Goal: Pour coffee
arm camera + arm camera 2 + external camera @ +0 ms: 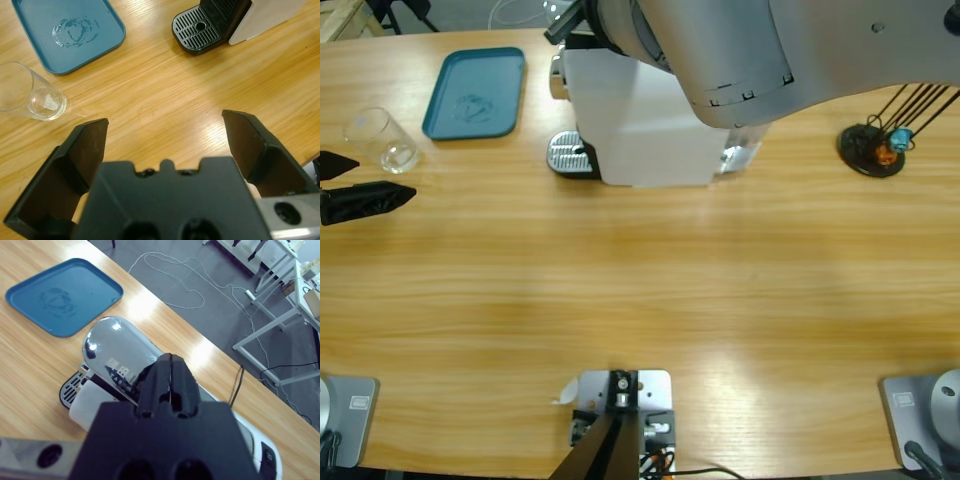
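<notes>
One glass point(31, 93) stands upright on the counter point(165, 95) beside the blue tray point(70, 35), ahead and to the left of the wide-open, empty left hand point(165, 145). The right hand point(171, 377), pinched together and empty, hangs over the coffee machine point(115, 360), so the left is nearer

A long tabletop point(650, 290) of pale wood with a straight grain fills most of the scene, and soft patches of light shine on its surface. Past its far edge lies a dark grey floor point(220, 270). A thin white cable point(172, 277) loops loosely across that floor. At the upper right stand white metal table frames point(272, 315) with slim legs, and a black cable point(290, 371) trails on the floor beside them.
</notes>
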`<state>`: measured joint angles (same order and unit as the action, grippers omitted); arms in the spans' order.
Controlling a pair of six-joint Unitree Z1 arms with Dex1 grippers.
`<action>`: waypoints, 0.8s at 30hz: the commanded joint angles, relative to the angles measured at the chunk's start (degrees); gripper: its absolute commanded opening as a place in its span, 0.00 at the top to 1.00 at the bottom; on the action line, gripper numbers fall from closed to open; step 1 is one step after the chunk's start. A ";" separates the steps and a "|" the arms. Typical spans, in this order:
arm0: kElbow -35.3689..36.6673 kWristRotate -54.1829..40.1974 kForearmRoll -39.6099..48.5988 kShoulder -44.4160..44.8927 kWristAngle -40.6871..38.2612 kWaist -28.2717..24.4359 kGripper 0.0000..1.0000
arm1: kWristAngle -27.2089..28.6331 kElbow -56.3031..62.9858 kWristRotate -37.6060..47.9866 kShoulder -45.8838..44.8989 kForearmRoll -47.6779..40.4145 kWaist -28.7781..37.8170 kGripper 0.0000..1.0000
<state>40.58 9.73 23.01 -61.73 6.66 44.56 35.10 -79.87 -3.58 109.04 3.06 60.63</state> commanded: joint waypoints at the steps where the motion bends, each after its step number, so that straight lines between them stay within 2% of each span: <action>1: -1.73 -0.32 -0.58 -1.11 0.46 0.53 0.00 | -4.02 8.94 1.86 8.61 1.24 1.74 1.00; 9: -1.73 -0.30 -0.60 -1.30 0.45 0.53 0.00 | -4.57 9.71 2.70 8.33 1.19 1.72 1.00; 13: -1.73 -0.23 -0.60 -1.55 0.55 0.53 0.00 | -3.80 9.29 3.49 2.98 -0.06 1.48 1.00; 16: -1.73 -0.23 -0.60 -1.49 0.55 0.53 0.01 | -11.13 8.98 3.49 -5.44 -2.98 -1.41 1.00; 18: -1.73 -0.23 -0.60 -1.62 0.55 0.53 0.01 | -14.89 7.78 2.72 -9.92 -1.83 -3.13 1.00; 22: -1.48 -0.11 -0.60 -2.41 0.64 0.53 0.01 | -21.08 4.55 0.10 -16.42 12.65 -4.29 1.00; 23: -1.46 -0.01 -0.60 -2.43 0.71 0.53 0.01 | -22.48 4.95 -0.18 -18.81 16.43 -4.29 0.88; 24: -1.43 0.19 -0.60 -2.43 0.82 0.53 0.01 | -23.68 5.99 -0.55 -21.22 18.52 -4.29 0.72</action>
<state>40.55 9.73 22.96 -61.96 6.66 44.69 18.66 -74.38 -1.66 99.37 6.14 57.50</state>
